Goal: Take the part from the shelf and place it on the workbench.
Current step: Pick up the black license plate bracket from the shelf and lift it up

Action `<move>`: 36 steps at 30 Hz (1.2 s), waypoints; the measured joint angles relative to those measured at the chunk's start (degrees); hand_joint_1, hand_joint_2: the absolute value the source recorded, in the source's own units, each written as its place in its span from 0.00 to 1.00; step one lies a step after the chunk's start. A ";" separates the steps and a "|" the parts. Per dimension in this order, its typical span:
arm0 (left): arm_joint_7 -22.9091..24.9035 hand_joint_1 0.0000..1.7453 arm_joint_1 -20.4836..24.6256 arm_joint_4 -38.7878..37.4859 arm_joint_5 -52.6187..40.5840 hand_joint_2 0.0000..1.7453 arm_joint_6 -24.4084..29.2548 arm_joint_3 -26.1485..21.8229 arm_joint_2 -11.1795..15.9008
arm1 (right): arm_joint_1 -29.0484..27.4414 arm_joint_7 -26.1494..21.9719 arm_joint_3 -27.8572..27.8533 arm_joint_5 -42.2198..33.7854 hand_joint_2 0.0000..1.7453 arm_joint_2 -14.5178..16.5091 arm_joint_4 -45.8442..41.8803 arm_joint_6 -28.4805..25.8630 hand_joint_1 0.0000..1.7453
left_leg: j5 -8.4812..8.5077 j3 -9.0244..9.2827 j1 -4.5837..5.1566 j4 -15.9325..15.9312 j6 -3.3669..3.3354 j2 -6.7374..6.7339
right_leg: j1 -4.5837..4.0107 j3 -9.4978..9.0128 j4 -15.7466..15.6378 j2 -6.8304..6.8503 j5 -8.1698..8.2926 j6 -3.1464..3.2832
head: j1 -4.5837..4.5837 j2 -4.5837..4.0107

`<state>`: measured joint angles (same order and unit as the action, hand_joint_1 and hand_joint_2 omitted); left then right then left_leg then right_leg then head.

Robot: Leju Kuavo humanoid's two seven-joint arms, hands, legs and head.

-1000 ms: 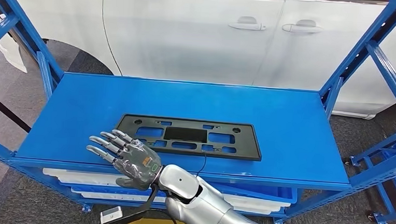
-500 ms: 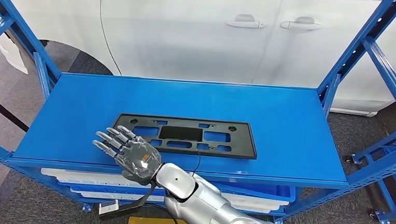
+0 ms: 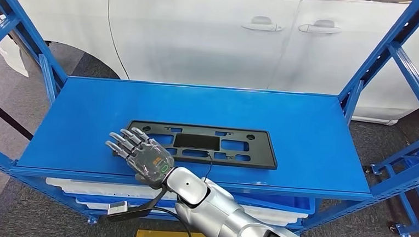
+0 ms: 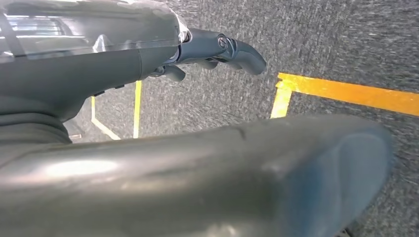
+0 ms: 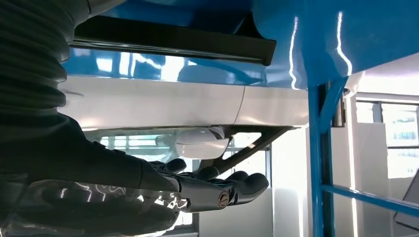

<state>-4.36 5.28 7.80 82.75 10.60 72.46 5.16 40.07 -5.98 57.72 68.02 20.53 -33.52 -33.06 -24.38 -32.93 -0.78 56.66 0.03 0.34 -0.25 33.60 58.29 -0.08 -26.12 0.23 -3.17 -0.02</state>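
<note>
The black flat part [image 3: 201,144] lay on the blue shelf [image 3: 305,135], near the front edge, approx. in the middle btw. left and right. The right hand [image 3: 141,158] was over the front edge, at the part's left end; its fingers [image 3: 122,140] were stretched out and apart, holding nothing. The left hand [image 4: 148,74] hung above grey floor w/ yellow lines [image 4: 341,91], fingers [image 4: 232,49] loose, nothing in them. A white car [image 3: 212,36] stood behind the shelf.

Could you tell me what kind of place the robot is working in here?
Probably a car assembly or workshop floor: a white car stands behind a blue metal shelf holding a black plastic part, with yellow floor markings below.
</note>
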 joint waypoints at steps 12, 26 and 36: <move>-0.77 0.00 0.01 -0.05 0.05 0.00 -0.39 0.75 -0.04 | 2.84 3.88 -3.93 3.24 1.00 -1.07 7.28 -0.31 0.00 | -0.09 -0.17 0.52 0.24 -0.05 0.10 | -0.28 0.21 -0.71 0.03 0.96 0.84 | -0.01 0.00; -1.07 0.00 0.14 -0.11 0.15 0.00 -0.74 1.91 0.30 | 4.27 8.22 -10.20 7.10 1.00 -3.42 11.23 -0.25 0.00 | -0.47 -0.08 -0.07 1.24 1.62 -0.08 | 0.06 -0.27 -1.10 -0.04 1.13 1.28 | 0.00 0.00; -1.65 0.00 -0.02 -0.12 0.18 0.00 -0.97 2.41 0.28 | 5.12 13.23 -15.04 9.72 1.00 -7.59 12.93 2.37 1.00 | 0.06 0.10 -0.09 -0.17 -0.99 -0.01 | 0.39 8.34 16.19 -0.03 -6.57 -1.06 | 0.00 0.00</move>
<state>-6.01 5.26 7.68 82.93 9.62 74.86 5.44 45.19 7.25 42.68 77.74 12.95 -20.59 -30.70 -24.32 -32.82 -0.87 56.48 -0.96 0.33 0.15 41.94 74.48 -0.11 -32.69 -0.83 -3.17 -0.02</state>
